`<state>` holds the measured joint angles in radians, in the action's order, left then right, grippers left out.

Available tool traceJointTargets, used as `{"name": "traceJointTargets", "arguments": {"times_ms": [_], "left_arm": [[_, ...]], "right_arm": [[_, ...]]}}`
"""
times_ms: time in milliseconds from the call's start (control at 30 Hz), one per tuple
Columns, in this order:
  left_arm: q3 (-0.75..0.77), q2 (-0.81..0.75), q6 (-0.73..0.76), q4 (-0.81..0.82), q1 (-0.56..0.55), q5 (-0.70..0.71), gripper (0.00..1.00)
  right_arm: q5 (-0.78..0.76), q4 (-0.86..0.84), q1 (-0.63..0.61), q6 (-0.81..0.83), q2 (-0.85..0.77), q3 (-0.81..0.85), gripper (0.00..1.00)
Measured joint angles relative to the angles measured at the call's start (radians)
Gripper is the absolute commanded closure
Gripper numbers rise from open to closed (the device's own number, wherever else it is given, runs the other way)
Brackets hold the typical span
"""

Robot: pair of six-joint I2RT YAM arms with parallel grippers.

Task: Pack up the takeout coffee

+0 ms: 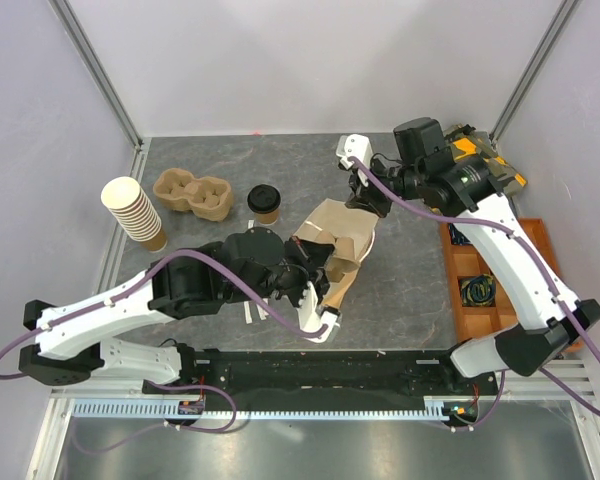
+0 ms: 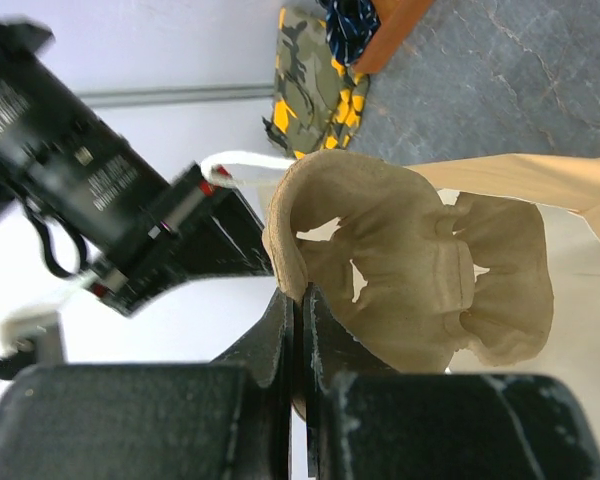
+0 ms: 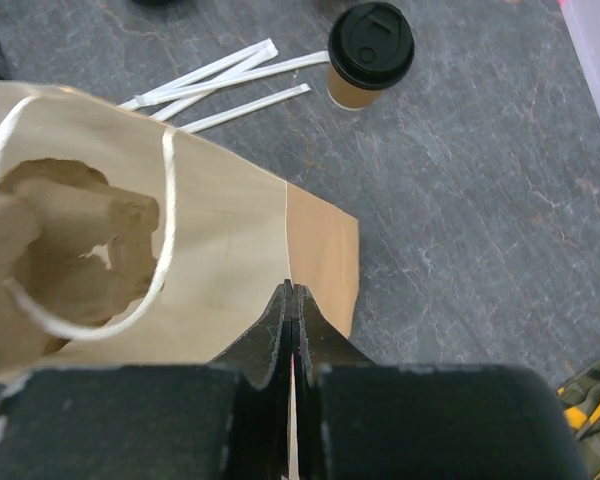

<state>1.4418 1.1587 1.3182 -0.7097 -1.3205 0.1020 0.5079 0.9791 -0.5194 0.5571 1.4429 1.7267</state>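
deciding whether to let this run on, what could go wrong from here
The left gripper pinches only a thin rim of the pulp carrier, which may tear or twist as it enters the paper bag. The right gripper holds a single edge of the bag, so its mouth could sag or rip. The takeout coffee stands close by; a wide sweep might tip it.

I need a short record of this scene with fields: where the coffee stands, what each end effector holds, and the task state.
coffee: takeout coffee upright on table, black lid on, outside paper bag
left end effector: shut on pulp cup carrier
right end effector: shut on paper bag edge
task state: coffee not yet packed
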Motion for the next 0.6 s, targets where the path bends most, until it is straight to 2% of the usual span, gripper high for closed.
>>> {"name": "traceJointTargets", "arguments": {"times_ms": [400, 600], "left_arm": [[-0.031, -0.006, -0.163, -0.016, 0.059, -0.056, 0.98], [-0.016, 0.002, -0.176, -0.027, 0.051, -0.085, 0.98]], "right_arm": [[0.115, -0.031, -0.008, 0.132, -0.055, -0.051, 1.0], [0.098, -0.046, -0.018, 0.121, -0.05, -0.051, 1.0]]}}
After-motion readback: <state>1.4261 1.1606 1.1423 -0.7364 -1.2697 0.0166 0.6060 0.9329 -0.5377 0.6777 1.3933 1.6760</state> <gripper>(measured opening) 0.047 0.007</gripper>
